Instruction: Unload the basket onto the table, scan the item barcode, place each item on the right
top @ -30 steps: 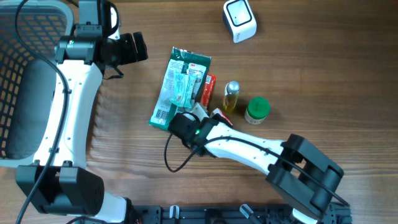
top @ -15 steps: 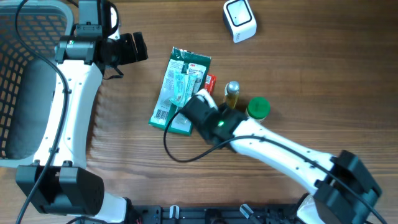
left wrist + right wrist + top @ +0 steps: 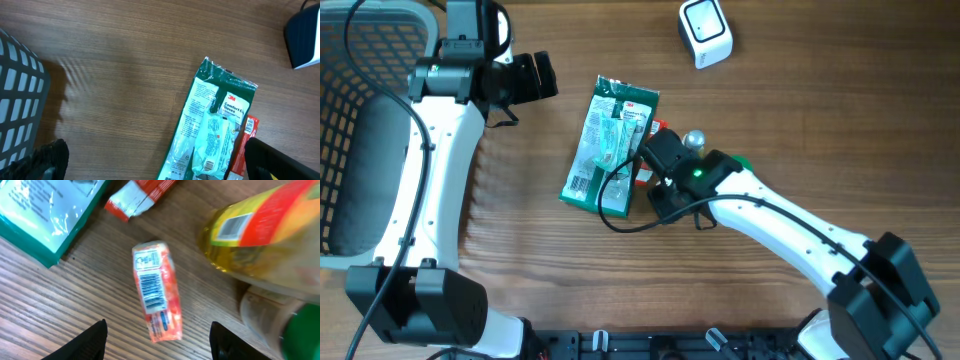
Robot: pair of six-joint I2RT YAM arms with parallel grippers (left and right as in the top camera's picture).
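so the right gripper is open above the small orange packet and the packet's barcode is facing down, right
Not quite: the barcode faces up, not down. The right wrist view shows the right gripper open above the small orange packet, with the barcode side turned toward the camera.

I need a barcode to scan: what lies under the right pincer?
A small orange pack lies flat on the table, barcode up, below the open right pincer. Overhead, the arm largely covers it; its underside cannot be seen.

surface: brown wood-grain table [image 3: 840, 120] (grain runs left to right) | left edge: grey mesh basket [image 3: 332, 140] | light: even
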